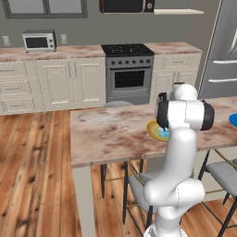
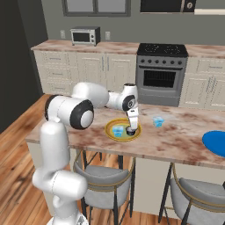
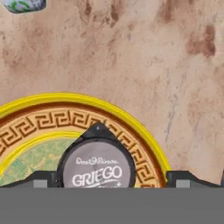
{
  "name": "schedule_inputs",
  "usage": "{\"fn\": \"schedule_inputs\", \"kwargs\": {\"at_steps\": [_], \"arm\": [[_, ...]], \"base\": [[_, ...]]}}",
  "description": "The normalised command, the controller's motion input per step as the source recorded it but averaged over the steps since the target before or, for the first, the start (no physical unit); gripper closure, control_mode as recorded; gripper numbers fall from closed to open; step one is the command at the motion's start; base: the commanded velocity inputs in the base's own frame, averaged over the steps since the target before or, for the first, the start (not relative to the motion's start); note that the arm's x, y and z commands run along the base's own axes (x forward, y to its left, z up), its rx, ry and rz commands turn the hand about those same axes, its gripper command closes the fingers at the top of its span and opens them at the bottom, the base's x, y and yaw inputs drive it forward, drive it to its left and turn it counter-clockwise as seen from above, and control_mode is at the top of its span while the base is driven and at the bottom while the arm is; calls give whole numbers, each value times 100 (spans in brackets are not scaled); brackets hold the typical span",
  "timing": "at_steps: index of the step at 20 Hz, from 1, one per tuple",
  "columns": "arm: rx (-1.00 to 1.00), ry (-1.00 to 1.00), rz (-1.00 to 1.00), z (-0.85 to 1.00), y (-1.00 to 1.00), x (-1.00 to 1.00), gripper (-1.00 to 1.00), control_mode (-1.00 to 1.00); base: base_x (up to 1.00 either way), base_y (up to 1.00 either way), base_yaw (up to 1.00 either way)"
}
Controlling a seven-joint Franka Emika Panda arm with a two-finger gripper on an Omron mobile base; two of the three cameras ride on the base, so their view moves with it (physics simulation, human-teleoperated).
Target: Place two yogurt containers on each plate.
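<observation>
1. The gripper (image 2: 131, 130) hangs straight down over the yellow plate (image 2: 110, 134) on the table (image 2: 184, 140).
2. In the hand view its 2 finger tips (image 3: 41, 178) stand wide apart, 1 on each side of the dark yogurt cup (image 3: 97, 168). They do not seem to squeeze the cup.
3. The dark yogurt cup sits on the yellow plate, at about 4 o'clock from the plate's middle in the right base view. Its grey lid has the word GRIEGO on it.
4. A pale blue yogurt cup (image 2: 117, 130) also sits on the yellow plate, at about 9 o'clock from the dark cup and just beside it.
5. Another pale blue yogurt cup (image 2: 158, 121) stands on the bare table, at about 2 o'clock from the yellow plate and apart from it.
6. The blue plate (image 2: 215, 143) lies at the far 3 o'clock side of the right base view, well apart from the yellow plate. No cup can be seen on the part that shows.
7. In the left base view the white arm (image 1: 183, 139) covers most of the yellow plate, and a bit of its rim peeks out at 9 o'clock of the arm.
8. Grey stools (image 2: 105, 176) stand under the near edge of the table.
9. A stove (image 2: 161, 74) and a microwave (image 2: 85, 36) stand at the back wall.
</observation>
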Motion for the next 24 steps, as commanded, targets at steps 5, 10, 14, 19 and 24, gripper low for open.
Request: {"fn": "schedule_inputs", "kwargs": {"at_steps": [5,10,14,19,24], "arm": [[4,0,0,59,1,-37,-100,-100],[1,-5,0,59,29,-52,-100,-100],[0,-16,0,66,52,-51,-100,-100],[0,-17,1,47,43,-64,-100,-100],[-4,-30,6,0,24,-85,-100,-100]], "base": [[0,0,0],[0,0,0],[0,0,0],[0,0,0],[0,0,0]]}}
